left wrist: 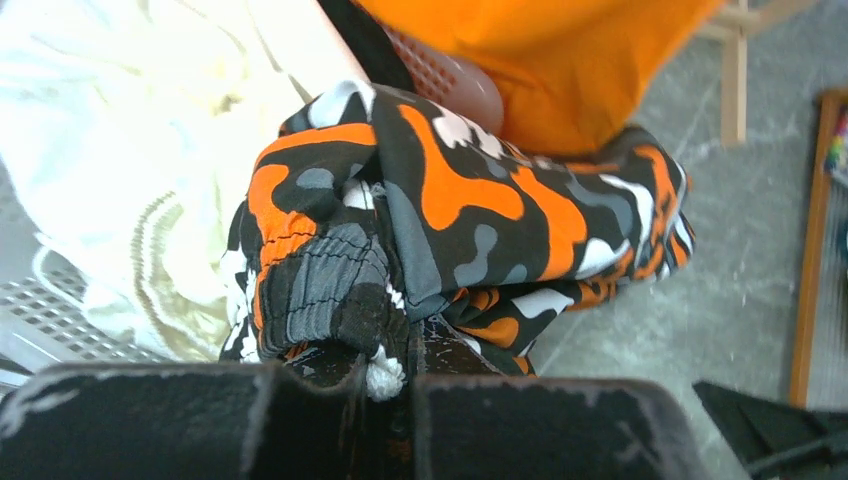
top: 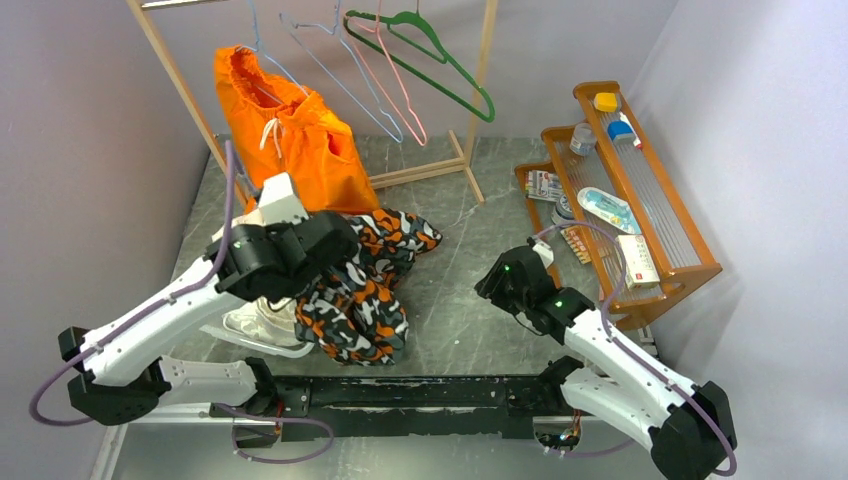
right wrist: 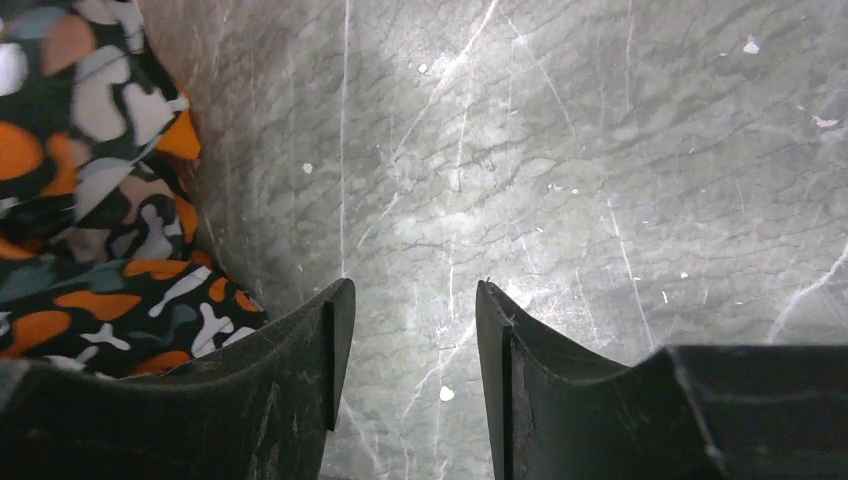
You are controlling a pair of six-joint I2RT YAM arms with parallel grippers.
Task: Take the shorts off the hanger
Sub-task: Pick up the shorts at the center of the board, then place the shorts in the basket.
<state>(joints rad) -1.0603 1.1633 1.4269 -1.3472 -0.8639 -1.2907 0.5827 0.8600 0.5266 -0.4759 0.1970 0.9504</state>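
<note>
- The shorts [top: 300,140] are hanging on a hanger [top: 260,42] at the rack's [top: 165,60] left end; only the top view is showing them whole.
- The left fingers [left wrist: 200,420] are clenching the camouflage garment [left wrist: 450,220] at its waistband; only the left wrist view is revealing this.
- The right fingers [right wrist: 280,370] are hovering released over the tabletop [right wrist: 600,150].

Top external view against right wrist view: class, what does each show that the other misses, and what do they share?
Only the top external view shows the orange shorts hanging on the rack, and the wooden shelf. Only the right wrist view shows the right gripper open, with bare table between its fingers. Both show the camouflage garment hanging above that table.
</note>
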